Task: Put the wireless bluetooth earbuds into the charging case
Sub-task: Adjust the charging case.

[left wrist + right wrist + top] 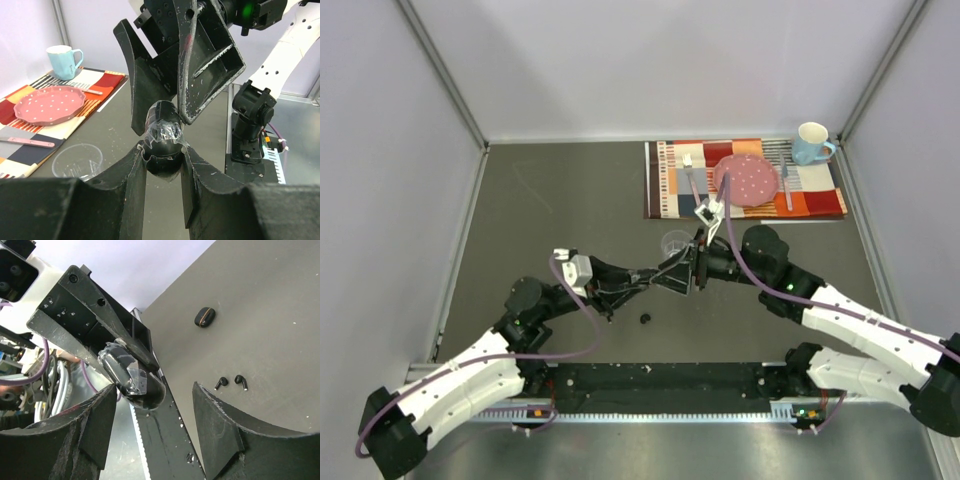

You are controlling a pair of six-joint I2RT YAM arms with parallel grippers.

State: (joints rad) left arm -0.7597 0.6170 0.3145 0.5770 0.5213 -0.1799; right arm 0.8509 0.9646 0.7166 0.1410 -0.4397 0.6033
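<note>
My left gripper (162, 150) is shut on a black oval charging case (162, 131) with crinkled clear tape round it, held above the table. In the top view both grippers meet at mid-table, left (665, 276) and right (694, 266). My right gripper (154, 390) is open, its fingers (200, 60) standing either side of the case's far end; the case (134, 377) lies close to one finger. Two tiny black earbuds (221, 382) (241, 381) lie side by side on the table. Other earbuds are out of view.
A second black oval case (204, 316) with an orange seam lies farther off on the table. A clear plastic cup (675, 243) stands just behind the grippers. A striped mat (670, 180) at the back right bears a pink plate (747, 180), cutlery and a blue mug (811, 143).
</note>
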